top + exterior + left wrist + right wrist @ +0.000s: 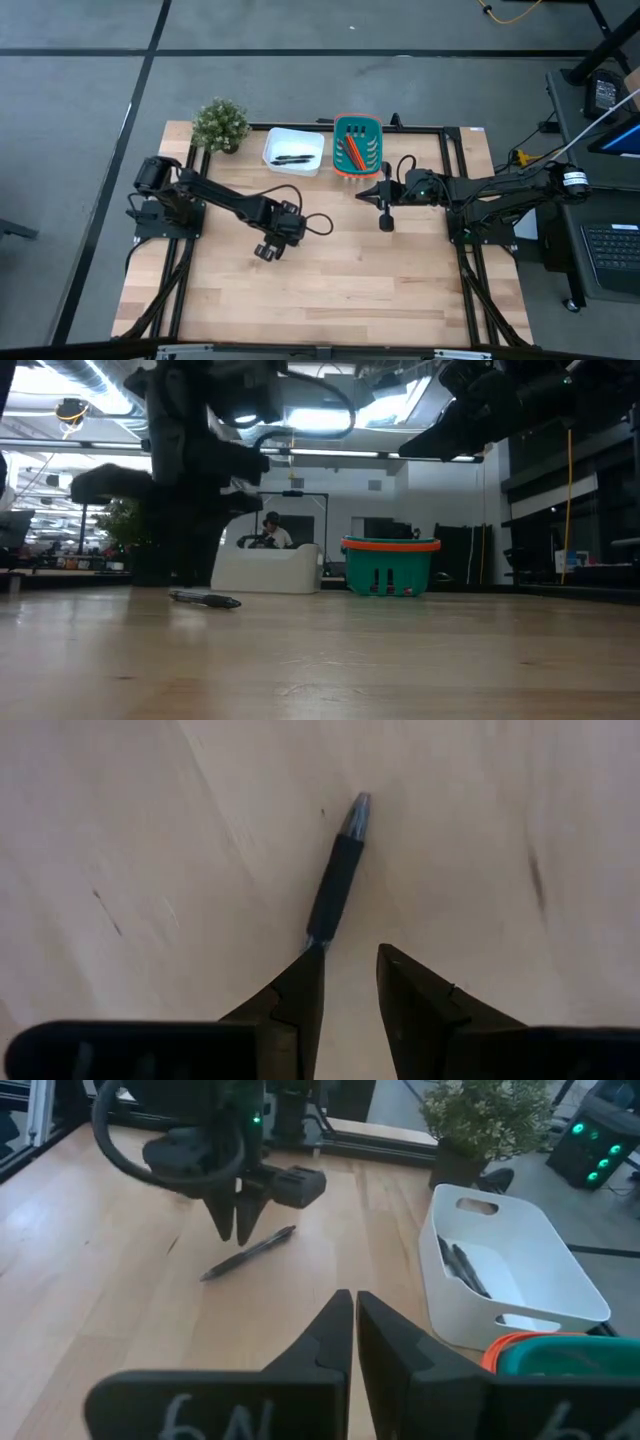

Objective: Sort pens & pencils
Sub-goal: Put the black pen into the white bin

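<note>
One black pen (pixel 335 885) lies flat on the wooden table (pixel 330 290), also seen in the right wrist view as the pen (pixel 250 1252) and in the low view as the pen (pixel 205 599). My left gripper (pixel 350 952) points down just above one end of it, open by a narrow gap, and from the right wrist view the left gripper (pixel 235 1232) hangs clear of it. In the high view my left gripper (pixel 270 248) covers the pen. My right gripper (pixel 354 1295) is shut and empty, held above the table's middle right as the right gripper (pixel 386 222). Black pens (pixel 291 158) lie in a white bin (pixel 293 140). Orange pencils (pixel 352 150) lie in a teal basket (pixel 372 128).
A potted plant (pixel 220 125) stands at the far left corner, beside the white bin. Bin and basket sit side by side along the far edge. The near half of the table is bare wood. A person (pixel 270 530) sits in the room behind.
</note>
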Controlling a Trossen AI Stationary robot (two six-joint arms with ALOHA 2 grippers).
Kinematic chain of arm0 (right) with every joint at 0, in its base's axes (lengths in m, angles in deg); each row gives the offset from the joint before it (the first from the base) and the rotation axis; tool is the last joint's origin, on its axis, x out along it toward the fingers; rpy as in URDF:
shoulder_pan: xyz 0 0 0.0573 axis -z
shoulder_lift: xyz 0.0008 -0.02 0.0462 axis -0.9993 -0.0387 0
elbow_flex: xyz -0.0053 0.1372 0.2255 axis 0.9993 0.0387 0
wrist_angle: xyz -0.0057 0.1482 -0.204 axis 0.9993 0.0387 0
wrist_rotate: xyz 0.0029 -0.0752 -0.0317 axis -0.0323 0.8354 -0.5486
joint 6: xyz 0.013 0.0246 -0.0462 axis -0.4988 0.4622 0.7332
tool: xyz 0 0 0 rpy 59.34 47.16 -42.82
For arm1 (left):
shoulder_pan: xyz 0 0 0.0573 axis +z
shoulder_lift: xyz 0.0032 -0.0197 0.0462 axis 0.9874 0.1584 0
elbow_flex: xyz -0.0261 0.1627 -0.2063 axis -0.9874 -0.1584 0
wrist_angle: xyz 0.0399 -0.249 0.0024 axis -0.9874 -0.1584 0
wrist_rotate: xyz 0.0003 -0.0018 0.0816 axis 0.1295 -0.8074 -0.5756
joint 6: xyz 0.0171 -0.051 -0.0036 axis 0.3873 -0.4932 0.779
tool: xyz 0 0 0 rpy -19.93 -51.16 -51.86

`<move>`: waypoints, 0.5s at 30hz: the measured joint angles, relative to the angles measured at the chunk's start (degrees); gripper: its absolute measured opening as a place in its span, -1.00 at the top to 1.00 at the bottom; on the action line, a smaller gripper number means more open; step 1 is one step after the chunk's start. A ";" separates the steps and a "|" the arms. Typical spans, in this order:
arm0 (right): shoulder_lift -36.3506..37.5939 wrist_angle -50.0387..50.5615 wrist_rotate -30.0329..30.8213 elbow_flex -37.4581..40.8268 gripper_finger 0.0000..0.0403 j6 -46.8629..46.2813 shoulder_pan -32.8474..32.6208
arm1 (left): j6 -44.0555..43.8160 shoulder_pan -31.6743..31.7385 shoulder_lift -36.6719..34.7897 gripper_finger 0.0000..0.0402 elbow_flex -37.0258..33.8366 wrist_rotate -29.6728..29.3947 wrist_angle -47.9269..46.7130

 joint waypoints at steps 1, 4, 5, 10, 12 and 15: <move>0.00 0.02 0.02 0.00 0.89 -0.02 0.00 | 0.53 0.02 0.44 0.56 0.00 -0.04 -0.16; 0.00 0.04 -0.01 0.00 0.89 0.00 0.00 | 2.15 0.14 1.57 0.56 0.00 -1.16 -0.14; 0.00 0.04 0.00 0.00 0.89 0.02 0.00 | 2.23 0.28 1.92 0.56 0.00 -1.50 -0.13; 0.00 0.20 0.00 0.00 0.89 -0.02 0.00 | 2.73 1.24 2.96 0.56 0.11 -2.08 0.06; 0.00 0.22 0.00 0.00 0.89 -0.02 0.00 | 3.13 1.60 3.03 0.56 0.11 -2.20 0.31; 0.00 0.24 0.00 0.00 0.89 -0.02 0.00 | 4.05 2.00 3.09 0.56 0.11 -2.33 0.72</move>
